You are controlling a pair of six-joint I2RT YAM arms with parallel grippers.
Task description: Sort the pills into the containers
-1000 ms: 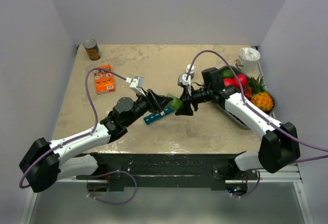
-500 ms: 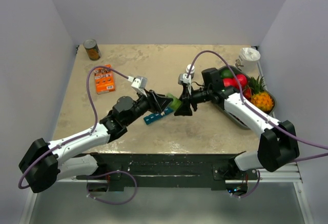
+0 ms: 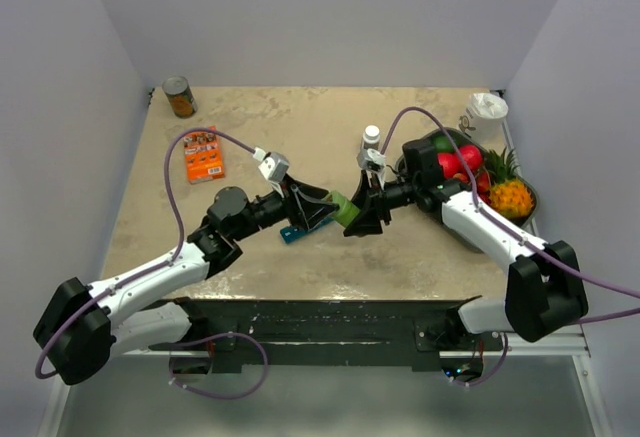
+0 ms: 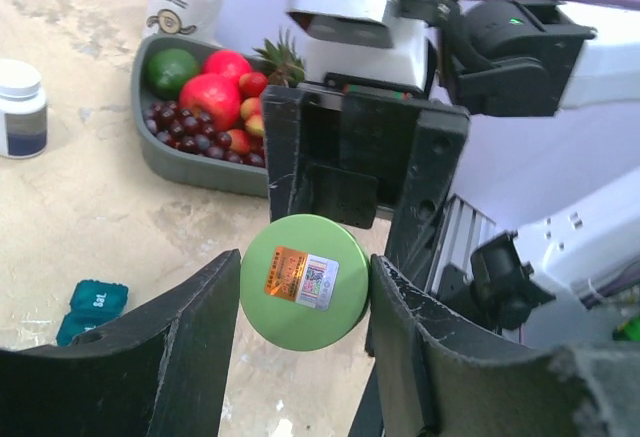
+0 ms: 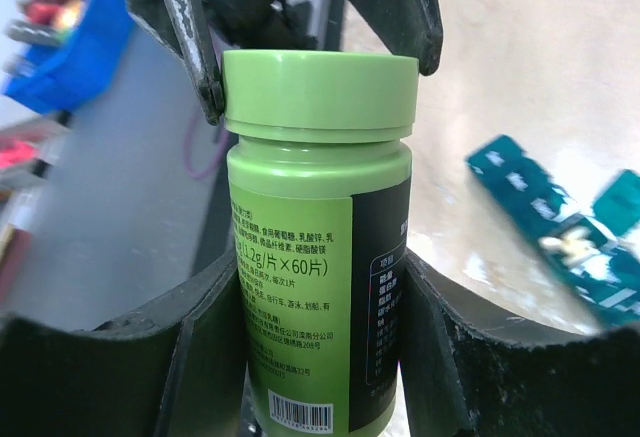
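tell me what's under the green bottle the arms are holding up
Only the table shows below the green bottle. The teal pill organiser lies just beside that spot, some lids open, partly covered by the left gripper in the top view.

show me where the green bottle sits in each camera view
top external: green bottle at mid-table, where the two arms meet.
left wrist: lower centre, lid facing the camera, gripped by the left claw.
right wrist: fills the centre, its body gripped by the right claw.
shared landmark: teal pill organiser on the table, lower left in left wrist, right edge in right wrist.
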